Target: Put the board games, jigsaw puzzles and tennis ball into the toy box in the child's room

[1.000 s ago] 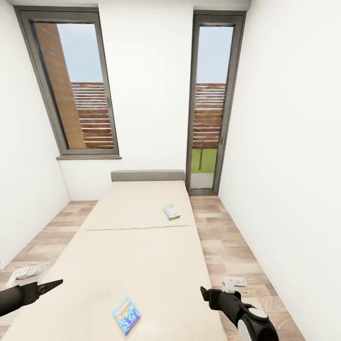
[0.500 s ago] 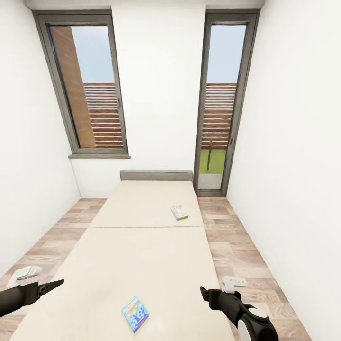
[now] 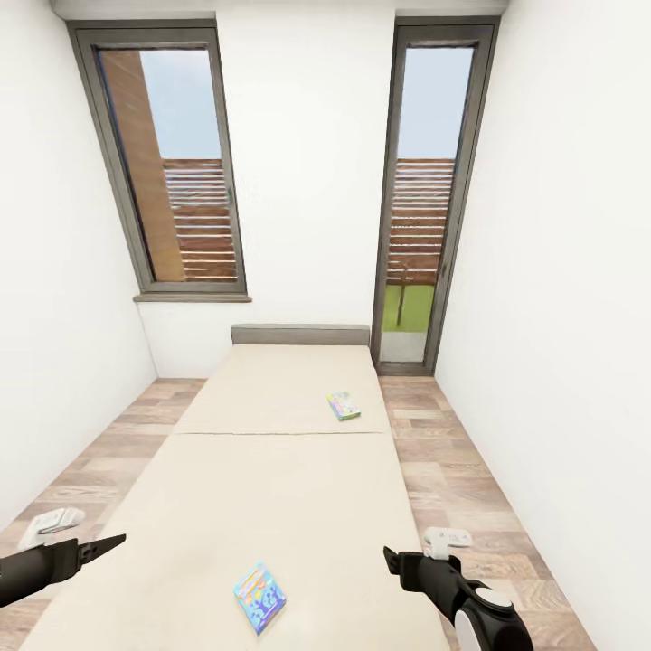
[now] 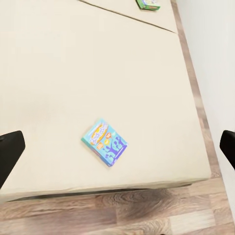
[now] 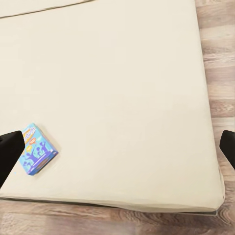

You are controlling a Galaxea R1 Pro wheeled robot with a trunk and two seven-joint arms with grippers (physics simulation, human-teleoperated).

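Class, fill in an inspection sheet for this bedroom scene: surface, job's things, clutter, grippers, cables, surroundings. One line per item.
Surface: cream bed, two panels, grey headboard.
Job's things: blue game box flat near the bed's foot, between the grippers; green game box flat on the far panel, toward its right edge.
Clutter: nothing seen.
Grippers: left gripper and right gripper hover over the bed's foot, both open and empty.
Cables: nothing seen.
Surroundings: white walls, wood-plank floor, window left, glass door right.
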